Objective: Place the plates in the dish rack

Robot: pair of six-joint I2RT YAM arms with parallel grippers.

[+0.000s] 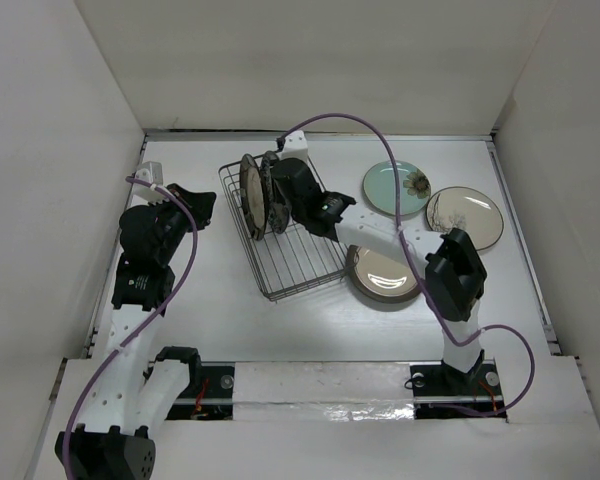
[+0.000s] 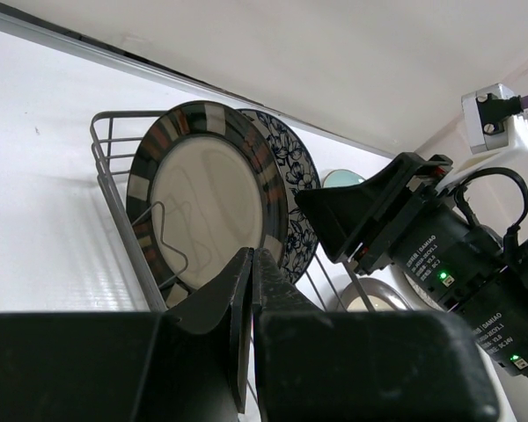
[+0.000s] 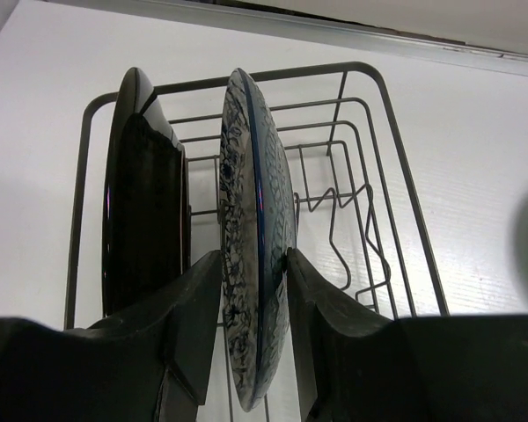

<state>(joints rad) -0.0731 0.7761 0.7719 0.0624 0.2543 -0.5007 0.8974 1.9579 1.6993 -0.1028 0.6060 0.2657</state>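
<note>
The dish rack (image 1: pixel 300 265) lies left of centre on the table. Two plates stand upright at its far end: the dark brown plate (image 1: pixel 248 193) and, beside it, the blue-and-white floral plate (image 1: pixel 271 197). My right gripper (image 1: pixel 280 208) reaches into the rack. In the right wrist view it (image 3: pixel 253 259) straddles the floral plate's (image 3: pixel 255 176) rim, with the fingers pressed on both faces, and the dark plate (image 3: pixel 145 193) is just left of it. My left gripper (image 1: pixel 195 205) is shut and empty, left of the rack. In the left wrist view it (image 2: pixel 252 255) faces both plates (image 2: pixel 207 198).
The pale teal flower plate (image 1: pixel 397 188), the cream branch plate (image 1: pixel 464 218) and the brown-rimmed cream plate (image 1: pixel 383 275) lie flat to the right of the rack. The right arm crosses above the brown-rimmed plate. White walls enclose the table on three sides.
</note>
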